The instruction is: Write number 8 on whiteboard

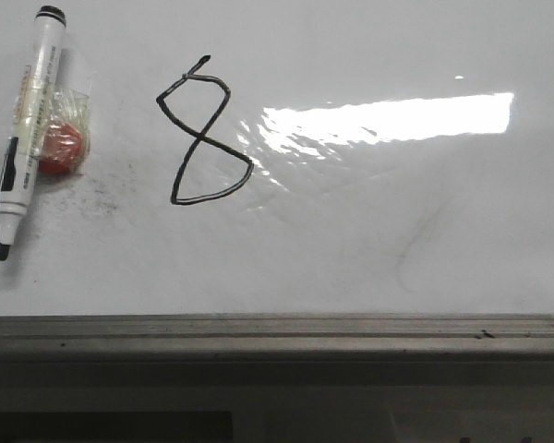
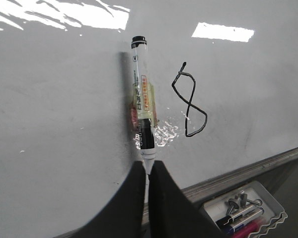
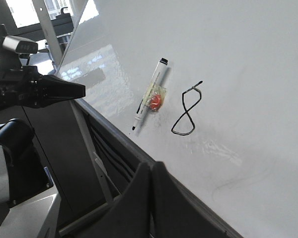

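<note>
The left gripper point(image 2: 148, 173) shows in its wrist view as two dark fingers drawn together with only a thin slit between them, and nothing is held in that slit; the marker point(image 2: 141, 94) lies on the board just beyond the fingertips, apart from them so far as can be told. The right gripper point(image 3: 151, 171) likewise has its fingers pressed close, empty, and hangs off the board's near edge, well apart from the writing. In that same view the left arm point(image 3: 39, 89) stands off to the board's side, its dark tip aimed toward the board. The number 8 point(image 1: 203, 134) is drawn in black on the whiteboard point(image 1: 397, 240), left of centre in the front view, its long axis upright with a slight lean, the small tail at its top pointing up and to the right, its loops angular. To its left lies the marker point(image 1: 28, 129), long axis nearly parallel to the figure, black nib toward the grey frame strip point(image 1: 277, 334), with a red round piece point(image 1: 60, 148) under clear tape at its side
</note>
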Tool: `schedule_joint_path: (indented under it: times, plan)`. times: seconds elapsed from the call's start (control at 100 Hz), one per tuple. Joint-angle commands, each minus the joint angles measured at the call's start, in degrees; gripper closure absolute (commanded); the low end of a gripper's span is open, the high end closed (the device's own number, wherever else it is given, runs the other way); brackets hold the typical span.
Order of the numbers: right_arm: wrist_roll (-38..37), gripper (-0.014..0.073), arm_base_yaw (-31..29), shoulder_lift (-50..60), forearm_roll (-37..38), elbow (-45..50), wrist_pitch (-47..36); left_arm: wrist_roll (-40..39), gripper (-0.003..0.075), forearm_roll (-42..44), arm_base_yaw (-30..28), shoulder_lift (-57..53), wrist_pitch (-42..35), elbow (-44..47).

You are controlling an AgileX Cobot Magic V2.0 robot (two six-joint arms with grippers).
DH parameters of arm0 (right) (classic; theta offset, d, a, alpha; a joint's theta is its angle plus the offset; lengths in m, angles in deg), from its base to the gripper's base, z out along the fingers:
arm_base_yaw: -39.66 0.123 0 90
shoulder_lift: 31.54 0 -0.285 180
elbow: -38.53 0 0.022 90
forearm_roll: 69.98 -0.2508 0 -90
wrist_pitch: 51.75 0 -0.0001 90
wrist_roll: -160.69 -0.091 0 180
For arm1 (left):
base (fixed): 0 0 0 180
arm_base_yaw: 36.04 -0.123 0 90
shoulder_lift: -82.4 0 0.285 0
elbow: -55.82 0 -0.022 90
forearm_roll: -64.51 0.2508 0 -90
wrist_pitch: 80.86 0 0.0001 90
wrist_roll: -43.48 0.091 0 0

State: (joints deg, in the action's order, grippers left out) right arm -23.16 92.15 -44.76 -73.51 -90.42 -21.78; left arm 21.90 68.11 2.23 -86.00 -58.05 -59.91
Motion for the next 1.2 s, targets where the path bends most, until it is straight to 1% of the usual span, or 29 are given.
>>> schedule_joint_path:
  times: [0.0,0.13,0.21,0.28,0.33,0.41,0.47,0.51,0.57,0.64,0.75,0.85,0.9,1.029,1.099,1.139,1.189]
  plan:
    - [0.6,0.0658,0.0,-0.6,0.0,-1.4,-4.3,-0.1,0.0741,0.2,-0.1,0.5,-4.1,-1.4]
    - [0.6,0.0658,0.0,-0.6,0.0,-1.4,-4.3,-0.1,0.0741,0.5,-0.2,0.5,-3.8,-1.4]
    - [0.6,0.0658,0.0,-0.6,0.0,-1.4,-4.3,-0.1,0.0741,0.6,-0.9,0.5,-0.2,-1.4]
    - [0.6,0.0658,0.0,-0.6,0.0,-1.4,-4.3,0.0,0.0741,0.6,-2.9,0.5,1.3,-1.4]
    - [0.6,0.0658,0.0,-0.6,0.0,-1.4,-4.3,2.2,0.0741,0.2,-5.1,0.5,1.6,-1.4]
    - [0.6,0.0658,0.0,-0.6,0.0,-1.4,-4.3,9.7,0.0741,-2.5,-9.4,0.5,0.7,-1.4]
    - [0.6,0.0658,0.0,-0.6,0.0,-1.4,-4.3,15.6,0.0741,-4.9,-14.1,0.5,-0.3,-1.4]
    - [0.6,0.0658,0.0,-0.6,0.0,-1.4,-4.3,21.6,0.0741,-7.4,-17.5,0.5,-0.3,-1.4]
    - [0.6,0.0658,0.0,-0.6,0.0,-1.4,-4.3,27.9,0.0741,-10.8,-21.5,0.4,-0.1,-1.1]
    - [0.6,0.0658,0.0,-0.6,0.0,-1.4,-4.3,31.6,0.0741,-12.5,-25.2,-0.5,-0.1,-0.6]
    - [0.6,0.0658,0.0,-0.6,0.0,-1.4,-4.3,30.6,0.0741,-14.9,-29.7,-2.6,-0.1,1.9]
    - [0.6,0.0658,0.0,-0.6,0.0,-1.4,-4.3,24.7,0.0741,-15.6,-32.6,-4.5,-0.3,4.4]
    - [0.6,0.0658,0.0,-0.6,0.0,-1.4,-4.3,23.4,0.0741,-15.5,-33.5,-5.5,-1.6,5.8]
    - [0.6,0.0658,0.0,-0.6,0.0,-1.4,-4.3,22.6,0.0741,-14.7,-34.3,-5.7,-10.3,10.4]
    - [0.6,0.0658,0.0,-0.6,0.0,-1.4,-4.3,18.9,0.0741,-11.6,-34.2,-5.7,-16.0,13.5]
    - [0.6,0.0658,0.0,-0.6,0.0,-1.4,-4.3,15.2,0.0741,-9.2,-34.1,-5.7,-19.7,15.2]
    - [0.6,0.0658,0.0,-0.6,0.0,-1.4,-4.3,11.1,0.0741,-6.5,-33.7,-5.7,-16.4,14.7]
